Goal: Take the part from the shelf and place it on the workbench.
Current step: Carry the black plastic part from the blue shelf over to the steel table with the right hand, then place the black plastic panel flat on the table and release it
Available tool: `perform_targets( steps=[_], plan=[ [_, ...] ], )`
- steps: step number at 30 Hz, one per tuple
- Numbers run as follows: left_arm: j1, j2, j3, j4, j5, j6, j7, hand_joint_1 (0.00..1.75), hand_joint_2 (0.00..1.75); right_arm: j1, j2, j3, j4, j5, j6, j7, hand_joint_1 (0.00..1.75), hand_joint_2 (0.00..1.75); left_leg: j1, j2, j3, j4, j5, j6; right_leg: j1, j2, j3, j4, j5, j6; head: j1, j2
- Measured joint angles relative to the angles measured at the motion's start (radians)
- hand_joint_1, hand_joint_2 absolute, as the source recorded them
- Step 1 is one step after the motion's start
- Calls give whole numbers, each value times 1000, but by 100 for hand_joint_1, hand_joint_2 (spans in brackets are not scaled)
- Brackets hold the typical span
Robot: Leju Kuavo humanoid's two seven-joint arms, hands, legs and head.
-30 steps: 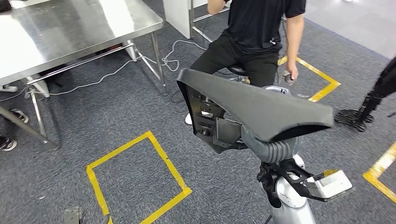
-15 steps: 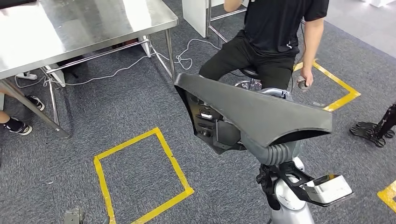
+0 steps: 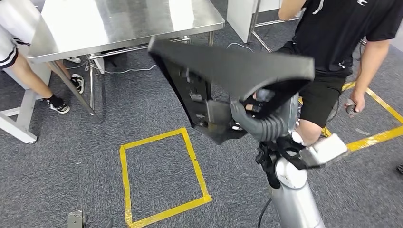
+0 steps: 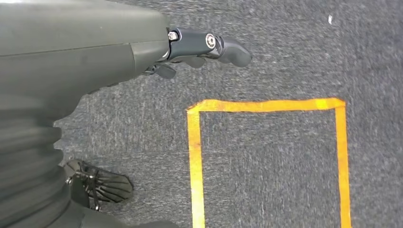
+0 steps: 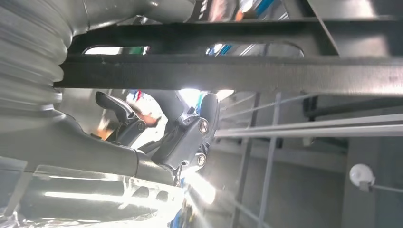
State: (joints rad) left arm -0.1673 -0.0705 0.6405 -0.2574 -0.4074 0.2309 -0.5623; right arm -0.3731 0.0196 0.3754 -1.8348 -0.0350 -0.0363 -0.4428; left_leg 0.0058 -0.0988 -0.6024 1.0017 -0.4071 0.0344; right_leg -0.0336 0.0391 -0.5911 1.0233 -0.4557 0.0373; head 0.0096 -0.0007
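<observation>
Under the part's (image 3: 237, 71) black shell, right hand (image 3: 259, 107) fingers (image 5: 190, 133) curl against it, holding it aloft above grey carpet, short of the steel desk (image 3: 123, 23). Left hand (image 4: 190, 47) hangs, fingers (image 4: 228, 50) loosely apart, holding nothing, over yellow floor tape (image 4: 195, 156).

Yellow tape square (image 3: 161, 175) on grey carpet (image 3: 57, 175), seated person (image 3: 342, 42)

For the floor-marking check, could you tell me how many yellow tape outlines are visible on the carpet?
2: one full rectangle on the carpet left of the right hand, another partly hidden beside the seated person at right.
</observation>
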Motion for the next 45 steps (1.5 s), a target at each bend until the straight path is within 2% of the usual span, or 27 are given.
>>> perform_targets(
  steps=[2,4,6,8,10,11,12,14,16,17,19,21,23,24,25,26,27,28,29,30,32,35,36,39,41,43,45],
  plan=[
    [-1,2,0,0,0,0,1,0,175,-36,9,7,25,-13,2,19,175,175,1,-13,-15,10,-2,-13,3,14,1,-8,2,-13,-2,0],
    [3,2,0,0,0,0,1,0,175,-62,19,12,44,-20,3,30,175,175,7,-16,-24,16,-3,-21,-1,0,1,-8,2,-26,-5,0],
    [5,1,0,0,0,3,2,0,175,-79,28,16,58,-22,3,34,175,175,8,25,-46,64,-29,-30,-4,-18,8,-10,1,-38,-11,0],
    [4,1,0,0,0,7,3,0,175,-87,31,18,71,-23,3,35,175,175,9,80,-109,187,-86,-38,3,-39,15,-10,-6,-48,-16,0],
    [5,0,0,0,0,9,6,0,175,-90,33,20,83,-23,3,35,175,175,12,95,-174,297,-117,-40,11,-60,19,-10,-12,-55,-16,0],
    [6,-1,0,1,0,10,7,0,175,-92,34,22,89,-24,3,35,175,175,13,96,-182,301,-105,-38,14,-70,21,-10,-14,-57,-16,0],
    [6,-2,0,1,0,10,8,0,175,-93,36,23,93,-24,3,35,175,175,13,99,-168,263,-76,-34,17,-79,25,-10,-18,-57,-16,0],
    [6,0,0,0,0,10,8,0,175,-100,41,25,99,-24,3,35,175,175,5,127,-100,125,-7,-15,22,-96,34,-11,-26,-57,-16,0],
    [4,1,0,0,0,10,9,0,175,-108,43,26,104,-24,4,35,175,175,-9,158,-57,40,19,4,27,-110,40,-14,-31,-52,-14,0],
    [3,2,0,0,0,10,9,0,175,-110,44,27,106,-25,4,35,175,175,-15,162,-55,33,15,10,27,-118,42,-17,-33,-48,-14,0],
    [3,4,0,0,0,11,9,0,175,-113,47,28,110,-25,4,35,175,175,-15,143,-44,14,20,18,31,-132,48,-24,-38,-39,-16,0],
    [3,3,0,0,0,11,9,0,175,-117,49,30,113,-24,5,36,175,175,-8,125,-19,-20,30,24,34,-105,41,5,-56,-38,-13,0],
    [-1,1,0,0,0,9,9,0,175,-119,45,32,114,-17,6,36,175,175,-5,108,-4,-37,36,28,29,-58,-14,114,-96,-42,-9,0],
    [-3,0,0,0,-1,8,9,0,175,-118,43,32,115,-13,6,37,175,175,-5,98,-3,-37,35,29,26,-46,-54,181,-116,-43,-8,0],
    [-3,0,0,0,-3,7,9,0,175,-115,40,33,116,-9,5,38,175,175,-4,89,-3,-36,34,28,22,-41,-88,228,-125,-38,-6,0],
    [-3,-1,0,0,-6,6,9,0,175,-111,37,33,117,-5,4,38,175,175,-4,81,-3,-35,32,25,18,-40,-107,241,-119,-29,-5,0],
    [-2,-1,0,0,-10,6,9,0,175,-109,35,33,118,-3,3,39,175,175,-3,73,-2,-33,29,21,14,-40,-105,215,-96,-17,-5,0],
    [-1,-1,-1,0,-15,5,8,0,175,-108,33,33,118,0,2,39,175,175,-1,67,-1,-28,25,15,8,-40,-83,150,-60,-3,-4,0],
    [-1,-2,-2,0,-18,6,8,0,175,-108,32,33,118,1,1,39,175,175,1,62,-2,-20,19,8,3,-40,-56,80,-26,6,-5,0],
    [-1,-1,-3,0,-21,7,7,0,175,-108,31,33,119,2,1,39,175,175,1,58,-4,-11,12,0,1,-40,-30,22,0,9,-4,0],
    [-1,0,-4,0,-25,8,6,0,175,-107,31,33,120,3,-1,40,175,175,-1,55,-10,2,2,-12,4,-38,-10,-21,18,-4,-5,0],
    [2,0,-5,0,-29,8,6,0,175,-107,31,32,121,4,-2,40,175,175,5,62,-16,14,-8,-22,4,-37,-6,-21,19,-27,-6,0],
    [2,0,-5,0,-30,8,6,0,175,-108,31,32,122,4,-2,40,175,175,7,70,-26,37,-23,-27,1,-37,-3,-22,19,-33,-7,0],
    [1,1,-5,0,-30,8,6,0,175,-108,33,32,122,4,-2,40,175,175,11,92,-99,194,-104,-41,2,-39,4,-22,15,-45,-12,0],
    [2,1,-5,0,-30,8,6,0,175,-107,33,32,124,4,-2,40,175,175,13,95,-150,287,-134,-44,4,-39,5,-22,13,-48,-12,0],
    [3,2,-5,0,-30,9,6,0,175,-106,33,32,127,4,-2,40,175,175,15,95,-159,285,-106,-41,7,-39,9,-22,10,-50,-12,0],
    [2,2,-5,0,-31,10,4,0,175,-107,34,32,128,5,-2,40,175,175,13,96,-101,158,-31,-31,9,-39,17,-23,3,-49,-12,0]
  ],
)
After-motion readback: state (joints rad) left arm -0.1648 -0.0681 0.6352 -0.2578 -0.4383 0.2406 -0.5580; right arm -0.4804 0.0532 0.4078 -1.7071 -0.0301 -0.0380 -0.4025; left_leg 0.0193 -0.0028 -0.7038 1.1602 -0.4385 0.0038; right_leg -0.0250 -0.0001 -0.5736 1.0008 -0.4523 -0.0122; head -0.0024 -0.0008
